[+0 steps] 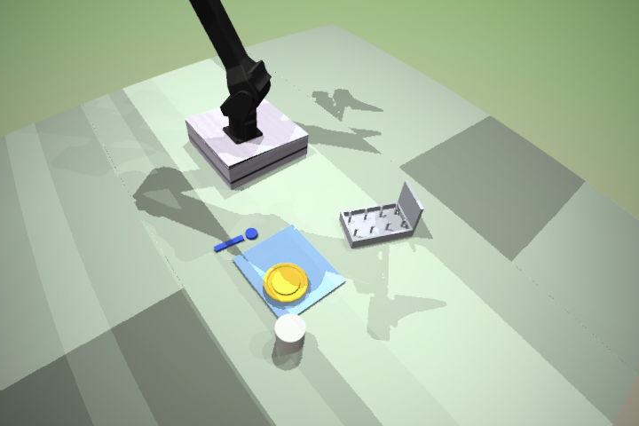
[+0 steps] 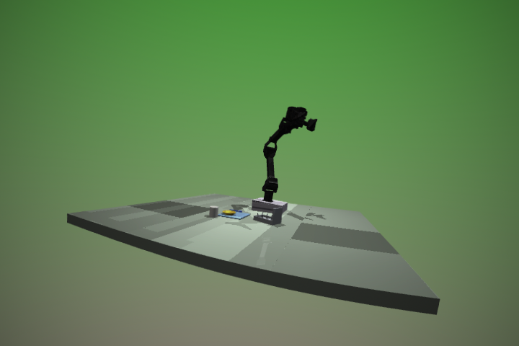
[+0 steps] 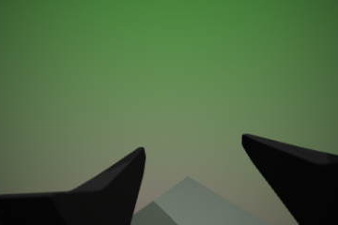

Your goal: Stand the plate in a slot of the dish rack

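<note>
Gaping wide, the end effector (image 2: 313, 124) (image 3: 192, 145) gripping nothing

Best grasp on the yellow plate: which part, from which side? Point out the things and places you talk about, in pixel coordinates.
I'd pinch the plate (image 1: 286, 282) (image 2: 228, 212) by its raised rim, coming from above on the edge facing the dish rack (image 1: 382, 240) (image 2: 277, 216). It lies flat on the blue mat (image 1: 267, 246) (image 2: 239, 215), rim standing proud around a sunken centre, and the white cylinder (image 1: 290, 328) (image 2: 213, 211) crowds another side.
</note>
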`<state>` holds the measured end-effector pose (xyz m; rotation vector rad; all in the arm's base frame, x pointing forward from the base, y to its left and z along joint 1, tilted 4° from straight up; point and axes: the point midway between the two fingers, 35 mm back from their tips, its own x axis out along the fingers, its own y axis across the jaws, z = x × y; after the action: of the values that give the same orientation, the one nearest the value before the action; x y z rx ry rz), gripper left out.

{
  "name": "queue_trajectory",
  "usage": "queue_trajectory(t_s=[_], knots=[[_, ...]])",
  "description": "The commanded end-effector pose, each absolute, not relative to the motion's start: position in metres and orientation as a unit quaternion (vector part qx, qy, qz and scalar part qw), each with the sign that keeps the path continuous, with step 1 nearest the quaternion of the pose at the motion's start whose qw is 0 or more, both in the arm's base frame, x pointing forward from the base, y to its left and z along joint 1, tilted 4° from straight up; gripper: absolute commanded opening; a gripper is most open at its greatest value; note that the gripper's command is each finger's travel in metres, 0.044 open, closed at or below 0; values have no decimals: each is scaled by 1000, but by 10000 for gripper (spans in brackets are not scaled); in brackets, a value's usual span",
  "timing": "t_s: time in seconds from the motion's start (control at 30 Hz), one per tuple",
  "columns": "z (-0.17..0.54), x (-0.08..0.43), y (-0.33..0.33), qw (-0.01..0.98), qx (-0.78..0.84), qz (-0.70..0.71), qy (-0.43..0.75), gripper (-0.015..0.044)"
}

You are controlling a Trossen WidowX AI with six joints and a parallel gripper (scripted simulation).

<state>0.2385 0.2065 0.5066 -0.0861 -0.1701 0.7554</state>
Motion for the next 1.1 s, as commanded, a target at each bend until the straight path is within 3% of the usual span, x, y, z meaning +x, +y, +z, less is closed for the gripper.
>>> queue_trajectory(t_s=[0.0, 0.53, 1.07], knots=[[472, 273, 204, 938, -71, 338, -28, 400], [341, 375, 133, 952, -126, 208, 186, 400], [207, 412, 30, 898, -125, 111, 407, 400]])
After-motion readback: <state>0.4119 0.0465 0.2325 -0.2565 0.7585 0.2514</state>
